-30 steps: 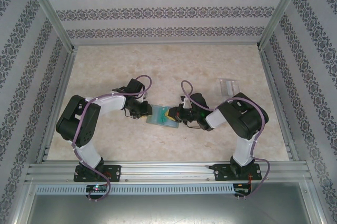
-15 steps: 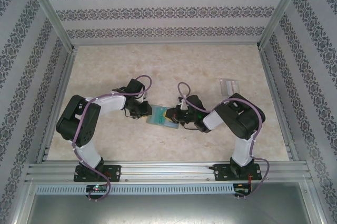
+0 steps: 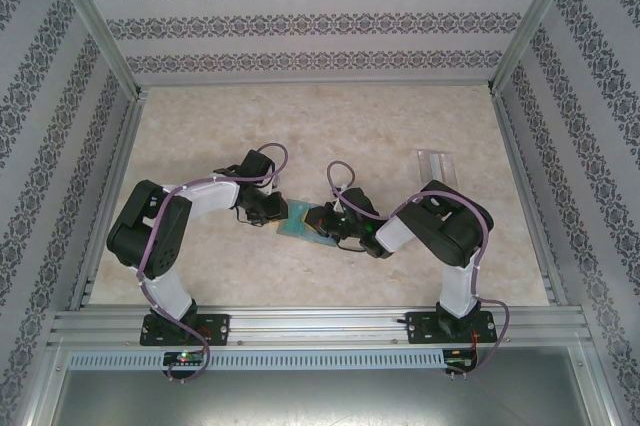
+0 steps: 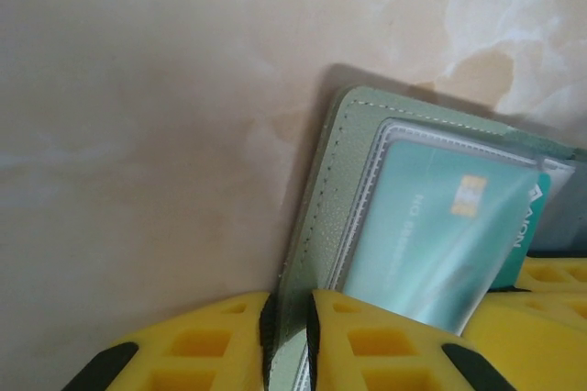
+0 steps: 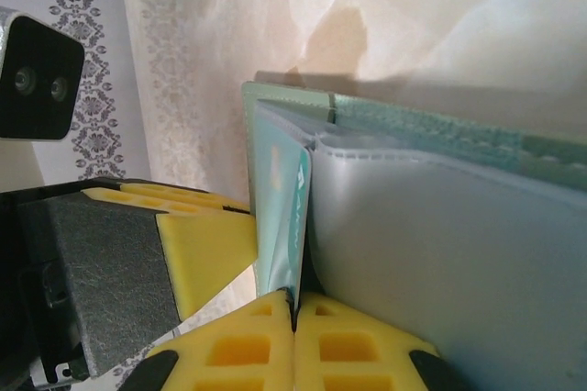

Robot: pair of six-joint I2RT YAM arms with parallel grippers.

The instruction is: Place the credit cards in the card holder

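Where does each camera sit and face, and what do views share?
Top external: above and behind the bases, facing down; left arm, right arm, left gripper and right gripper at the card holder.
Left wrist: looks along its fingers clamped on the card holder's cover.
Right wrist: looks along its fingers pinching the teal card.
Shared: the card holder.

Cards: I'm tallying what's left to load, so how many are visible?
2. One teal card sits partly in the holder's clear sleeve; one pale card lies on the table beyond the right arm. Others may be stacked there.
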